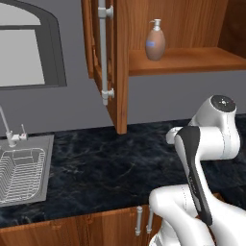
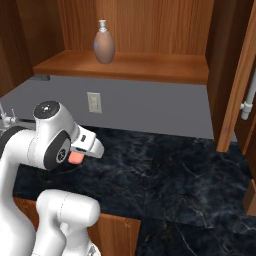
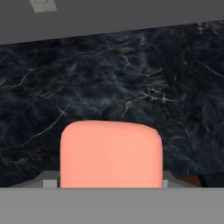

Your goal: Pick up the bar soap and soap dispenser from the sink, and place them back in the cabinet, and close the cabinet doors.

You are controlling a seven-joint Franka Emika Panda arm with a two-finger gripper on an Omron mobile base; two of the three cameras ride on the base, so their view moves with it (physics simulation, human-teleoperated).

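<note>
Hand view | bar soap [image 3: 111, 154] at 6 o'clock, clamped in gripper [image 3: 111, 183] | long axis across jaws, end toward 12 over countertop [image 3: 131, 87]

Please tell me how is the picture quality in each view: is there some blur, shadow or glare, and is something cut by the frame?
Left base view: even, flat light, no glare, the sink cut at the left edge. Right base view: soft overall, the soap dispenser casts only a faint shadow on the cabinet shelf. Hand view: the bar soap between the jaws sits very close, its edges sharp, its lower part cut off.
</note>
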